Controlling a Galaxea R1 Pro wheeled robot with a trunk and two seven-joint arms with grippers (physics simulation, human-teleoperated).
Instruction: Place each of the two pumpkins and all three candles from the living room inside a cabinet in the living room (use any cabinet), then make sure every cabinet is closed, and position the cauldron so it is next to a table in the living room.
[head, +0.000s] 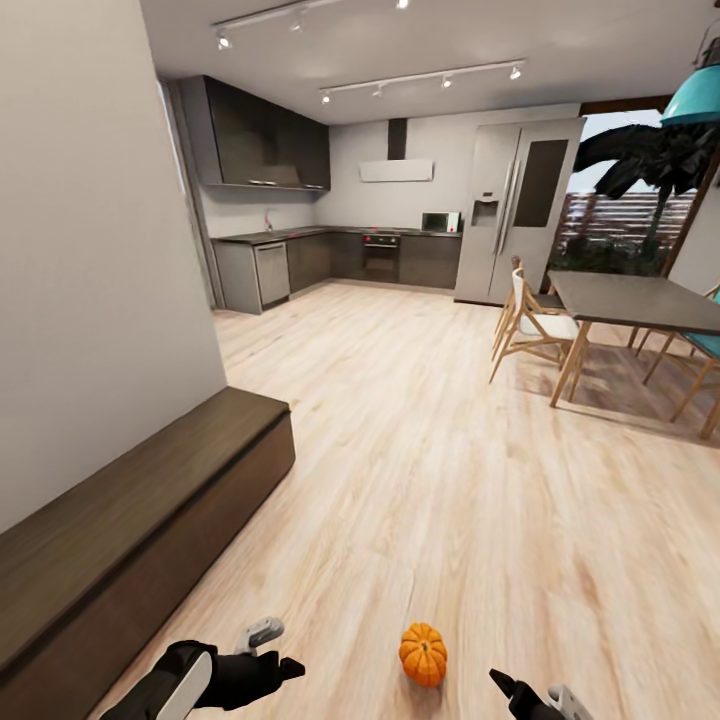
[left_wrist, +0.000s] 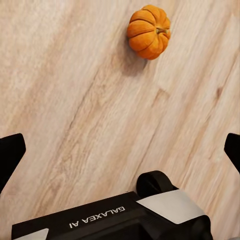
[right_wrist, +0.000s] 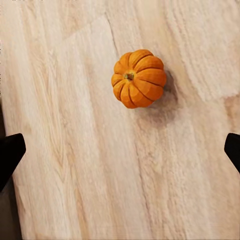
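i'm looking out over a pale wood floor (head: 420, 450), with one pumpkin (head: 423, 654) sitting upright on it right in front of me, near the lower edge of the head view, between my two arms. nothing touches it. my left gripper (head: 268, 650) hangs low over the floor to the left of the pumpkin, apart from it; in the left wrist view its dark fingertips (left_wrist: 11, 155) sit at the two sides with bare boards between them, so its jaws are spread wide and empty, and the pumpkin (left_wrist: 148, 31) lies beyond them. my right gripper (head: 520, 690) comes in just right of the pumpkin; in the right wrist view its fingertips (right_wrist: 10, 152) are likewise far apart with nothing between them, and the pumpkin (right_wrist: 139, 78) shows from above, stem up, a little way ahead on the planks.

the cabinet (head: 130, 530), long, low and dark brown, runs along the wall on my left with its fronts shut. far off stands a grey kitchen (head: 330, 250) with a fridge (head: 515, 210), and to the far right a dining table (head: 640, 300) with pale chairs (head: 530, 325)
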